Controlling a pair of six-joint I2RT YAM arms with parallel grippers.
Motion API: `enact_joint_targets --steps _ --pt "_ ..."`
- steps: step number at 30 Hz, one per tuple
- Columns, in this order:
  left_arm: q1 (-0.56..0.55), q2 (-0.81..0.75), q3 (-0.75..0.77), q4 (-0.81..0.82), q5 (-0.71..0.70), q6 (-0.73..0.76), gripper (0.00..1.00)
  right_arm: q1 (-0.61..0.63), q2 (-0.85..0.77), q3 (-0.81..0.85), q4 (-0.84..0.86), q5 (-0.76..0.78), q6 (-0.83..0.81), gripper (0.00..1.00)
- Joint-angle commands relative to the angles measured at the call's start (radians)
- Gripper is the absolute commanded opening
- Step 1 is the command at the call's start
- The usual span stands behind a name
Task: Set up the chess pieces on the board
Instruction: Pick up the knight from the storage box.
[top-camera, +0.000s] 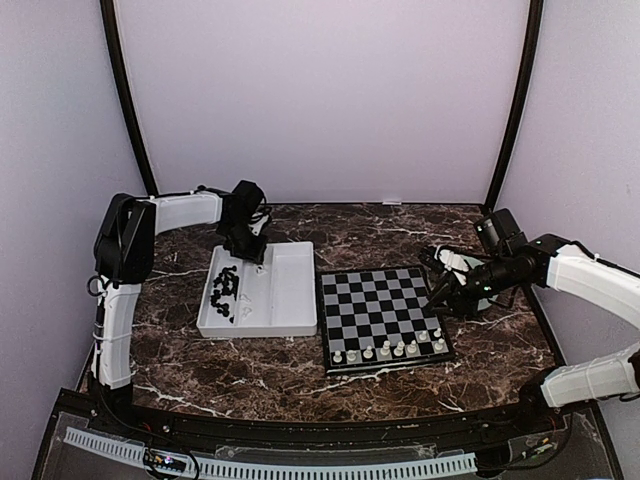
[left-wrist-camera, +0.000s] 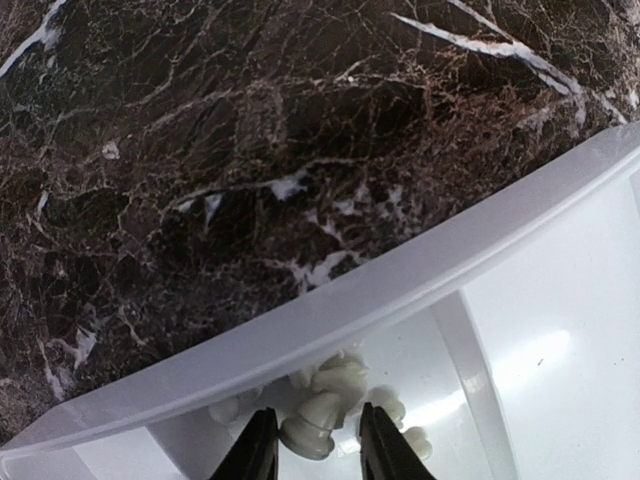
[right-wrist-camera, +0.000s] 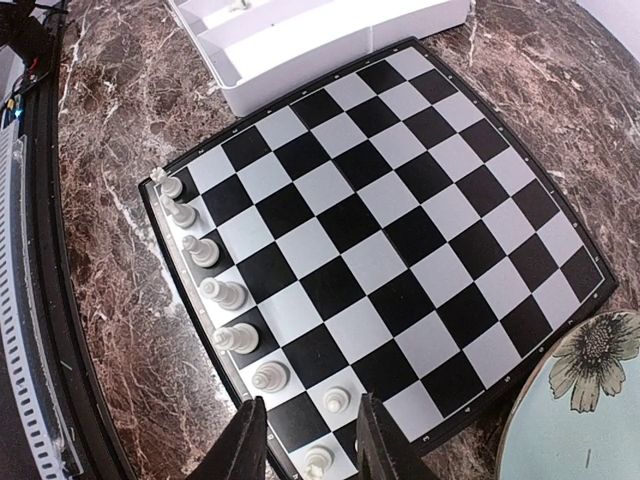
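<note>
The board (top-camera: 380, 312) lies flat on the dark marble table (top-camera: 260, 370), its checks black and silver-grey inside a thin dark rim. Tiny white pieces (top-camera: 384, 350) stand upright along the board's edge nearest the arms; two of them stand a square further in. The rest of the board's squares are bare. Just left of the board sits a white tray (top-camera: 290, 270). Its compartment farthest from the board holds a loose heap of black pieces (top-camera: 224, 290).

The left gripper (left-wrist-camera: 316, 412) hangs over the tray's far rim, left of the board. Its fingers straddle a tilted white piece (left-wrist-camera: 305, 435) in a small white cluster; whether they pinch it I cannot tell. The right gripper (right-wrist-camera: 311, 400) hovers over the board's near right corner with its jaws apart and nothing held. A pale green flowered plate (right-wrist-camera: 590, 400) lies just beside the board's right edge.
</note>
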Motion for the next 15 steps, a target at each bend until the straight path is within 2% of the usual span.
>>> enact_joint_targets --steps 1,5,15 --pt "-0.002 -0.007 0.021 -0.098 -0.022 0.027 0.3 -0.004 -0.006 -0.003 0.028 -0.026 0.01 0.33" --pt "-0.002 -0.007 0.009 -0.121 -0.004 0.024 0.3 -0.005 0.0 -0.001 0.028 -0.03 0.011 0.33" --pt "-0.003 -0.024 -0.003 -0.103 0.011 0.016 0.19 -0.004 0.0 0.003 0.025 -0.029 0.011 0.33"
